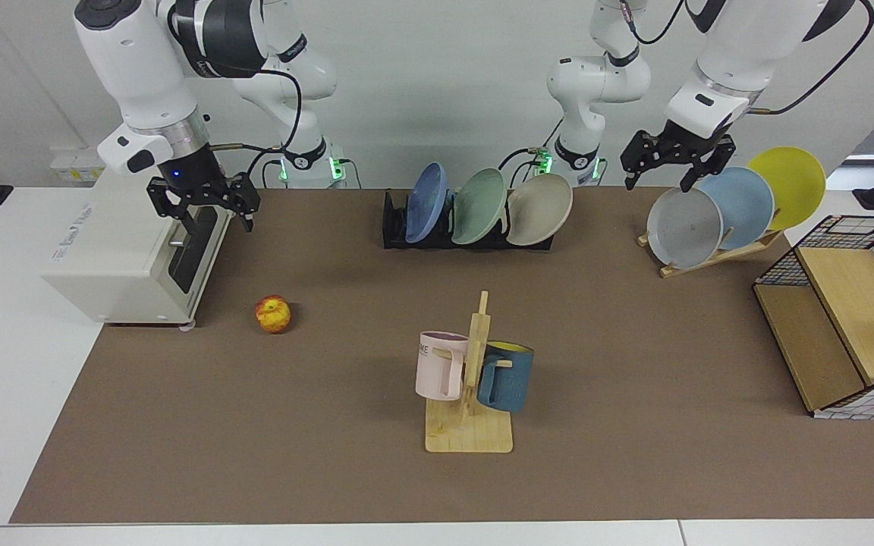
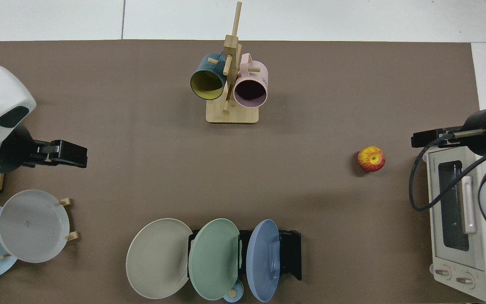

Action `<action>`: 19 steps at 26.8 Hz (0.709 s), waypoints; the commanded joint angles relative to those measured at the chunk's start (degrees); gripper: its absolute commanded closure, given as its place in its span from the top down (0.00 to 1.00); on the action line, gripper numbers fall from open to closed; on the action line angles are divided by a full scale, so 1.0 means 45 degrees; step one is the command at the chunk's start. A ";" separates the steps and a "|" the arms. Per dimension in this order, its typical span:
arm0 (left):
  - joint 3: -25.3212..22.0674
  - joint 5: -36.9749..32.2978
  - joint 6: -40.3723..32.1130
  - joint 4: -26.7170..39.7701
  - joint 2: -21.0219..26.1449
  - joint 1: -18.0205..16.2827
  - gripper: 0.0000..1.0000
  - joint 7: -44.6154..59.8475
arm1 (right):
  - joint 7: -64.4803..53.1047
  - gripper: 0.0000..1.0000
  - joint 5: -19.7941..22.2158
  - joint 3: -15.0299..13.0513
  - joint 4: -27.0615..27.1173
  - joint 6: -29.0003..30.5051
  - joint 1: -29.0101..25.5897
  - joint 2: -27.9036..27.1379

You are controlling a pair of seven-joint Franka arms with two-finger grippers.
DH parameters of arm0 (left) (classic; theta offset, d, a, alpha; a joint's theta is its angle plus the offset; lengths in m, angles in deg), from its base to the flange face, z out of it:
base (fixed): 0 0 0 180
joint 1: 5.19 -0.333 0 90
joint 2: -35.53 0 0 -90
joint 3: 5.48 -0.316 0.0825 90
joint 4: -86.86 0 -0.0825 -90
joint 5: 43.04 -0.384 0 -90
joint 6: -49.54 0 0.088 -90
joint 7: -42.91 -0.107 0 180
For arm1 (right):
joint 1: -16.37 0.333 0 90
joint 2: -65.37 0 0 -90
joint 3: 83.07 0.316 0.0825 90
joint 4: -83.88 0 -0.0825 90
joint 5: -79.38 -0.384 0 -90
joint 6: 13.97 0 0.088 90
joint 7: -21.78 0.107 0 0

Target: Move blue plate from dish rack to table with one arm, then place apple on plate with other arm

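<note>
The blue plate (image 1: 426,203) stands on edge in the dish rack (image 1: 395,227), at the end nearer the right arm, with a green plate (image 1: 479,206) and a beige plate (image 1: 539,209) slotted beside it. It is well apart from both end effectors. The right end effector (image 1: 209,216) hangs released, fingers spread, above the front of a white toaster oven (image 1: 130,262) at the desk's side. The apple (image 1: 273,314) lies on the brown mat near it, lower and toward the desk's middle, touching nothing. In the top view the apple (image 2: 371,158) sits just off the oven's corner, with that end effector (image 2: 426,138) near it.

The left end effector (image 1: 676,163) also hangs released, fingers apart, high up and well in front of a grey plate (image 1: 684,227) that leans on a slanted wooden stand (image 1: 718,256) together with a pale blue plate (image 1: 740,203) and a yellow plate (image 1: 790,186).

The desk (image 1: 634,425) has a brown mat with white edges. Toward its front stands a wooden mug tree (image 1: 471,394) carrying a pink mug (image 1: 441,365) and a dark blue mug (image 1: 505,377). A wood-and-wire shelf (image 1: 847,318) sits at the side by the left arm. A plain white wall lies behind the arms.
</note>
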 commanded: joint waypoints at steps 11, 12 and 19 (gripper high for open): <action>0.0068 0.0158 -0.0020 -0.0148 -0.0040 -0.0126 1.00 0.0020 | 0.0193 1.00 0.0117 0.0146 -0.0814 0.0434 0.0314 0.0262; 0.0068 0.0139 -0.0039 -0.0148 -0.0059 -0.0126 1.00 -0.0019 | 0.0193 1.00 0.0098 0.0146 -0.0970 0.0453 0.0314 0.0204; 0.0029 0.0120 -0.0117 -0.0148 -0.0118 -0.0126 1.00 0.0039 | 0.0174 1.00 -0.0019 0.0146 -0.1966 0.2013 0.0314 -0.0732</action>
